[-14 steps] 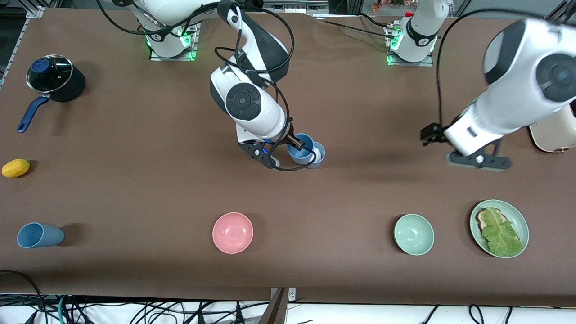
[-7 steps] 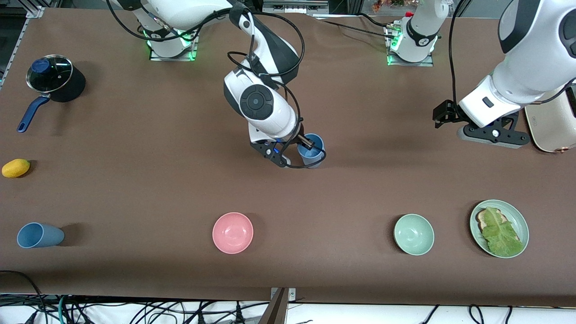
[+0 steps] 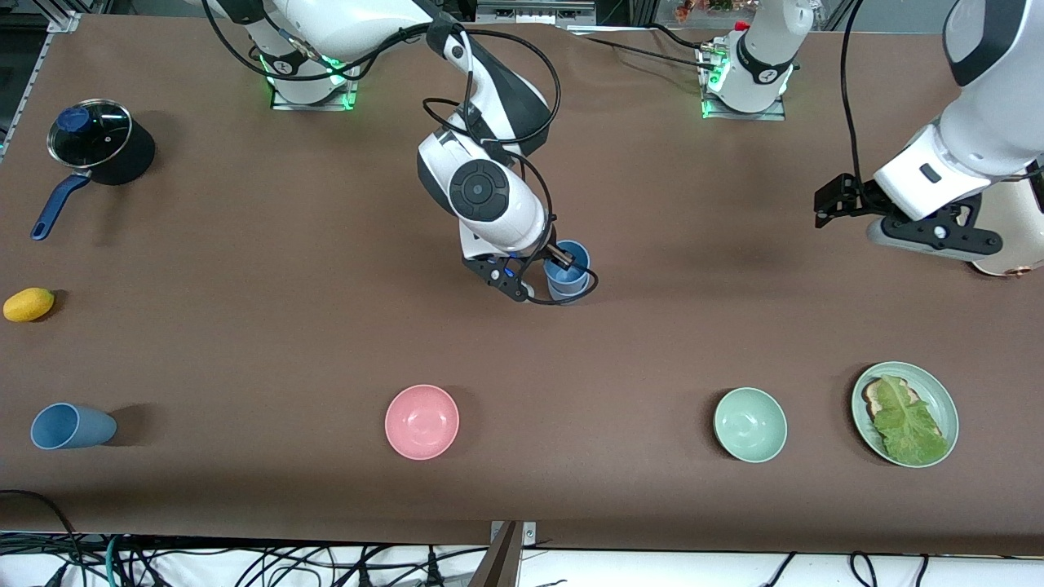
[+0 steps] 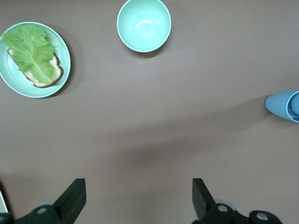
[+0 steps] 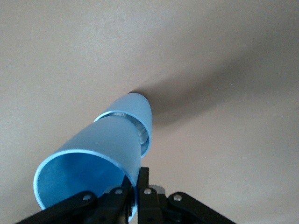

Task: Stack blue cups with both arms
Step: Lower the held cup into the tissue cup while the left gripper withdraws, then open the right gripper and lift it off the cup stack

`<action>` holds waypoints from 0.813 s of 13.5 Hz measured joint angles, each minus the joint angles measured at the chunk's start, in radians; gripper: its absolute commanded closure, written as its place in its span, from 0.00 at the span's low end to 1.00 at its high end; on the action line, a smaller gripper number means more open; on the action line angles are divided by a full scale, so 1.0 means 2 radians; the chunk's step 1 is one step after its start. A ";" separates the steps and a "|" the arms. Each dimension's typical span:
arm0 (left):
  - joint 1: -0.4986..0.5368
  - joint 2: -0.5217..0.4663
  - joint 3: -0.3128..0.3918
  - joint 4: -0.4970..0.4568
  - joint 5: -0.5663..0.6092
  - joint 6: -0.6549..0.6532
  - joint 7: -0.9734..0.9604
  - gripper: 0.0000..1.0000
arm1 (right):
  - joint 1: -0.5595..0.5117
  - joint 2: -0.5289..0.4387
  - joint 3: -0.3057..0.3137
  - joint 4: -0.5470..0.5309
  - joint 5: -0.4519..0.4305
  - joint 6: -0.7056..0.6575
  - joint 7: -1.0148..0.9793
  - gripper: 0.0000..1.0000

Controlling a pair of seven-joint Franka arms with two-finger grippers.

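Right gripper [image 3: 563, 262] sat over the middle of the table, fingers pinched on the rim of a light blue cup [image 3: 568, 273]. In the right wrist view that held cup [image 5: 91, 165] was lowered partway into a second blue cup [image 5: 135, 116] standing on the brown table [image 3: 245, 326]; the lower cup's rim ringed the upper cup's body. Whether the upper one was fully seated could not be told.

Left gripper [image 3: 840, 204] hung over the left arm's end of the table, beside a cream-coloured appliance [image 3: 1011, 244] at the table edge. Jaws spread wide with nothing between them; the left wrist view showed both fingers [image 4: 72, 198] well apart over bare tabletop, the stacked pair [image 4: 284, 105] at the frame edge. Left arm still drawing back, up and away from the cups.

A third, duller blue cup [image 3: 69, 426] lay on its side toward the right arm's end, near the front camera edge, well apart from the others.

Also on the table: pink bowl [image 3: 422, 421], pale green bowl [image 3: 750, 425], green plate [image 3: 938, 391] with toast and a lettuce leaf [image 3: 905, 420], a lidded saucepan [image 3: 94, 139] with blue handle, and a yellow fruit [image 3: 28, 304]
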 measured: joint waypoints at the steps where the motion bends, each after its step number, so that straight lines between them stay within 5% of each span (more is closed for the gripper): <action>1: 0.000 -0.001 0.001 0.006 0.000 -0.010 0.000 0.00 | 0.002 0.002 0.000 0.000 0.000 0.000 0.000 1.00; 2: 0.000 -0.001 0.001 0.012 0.000 -0.019 0.000 0.00 | 0.003 0.004 0.000 0.000 0.000 0.000 0.000 1.00; 4: -0.002 0.000 0.001 0.019 0.000 -0.027 0.000 0.00 | 0.004 0.008 0.000 0.000 0.000 0.000 0.001 0.58; 6: -0.002 0.000 0.001 0.020 0.000 -0.028 0.000 0.00 | 0.004 0.009 -0.001 0.000 0.000 0.000 0.001 0.00; 11: -0.002 0.002 0.002 0.020 0.000 -0.031 0.000 0.00 | 0.003 0.008 -0.009 0.009 0.000 -0.002 0.000 0.00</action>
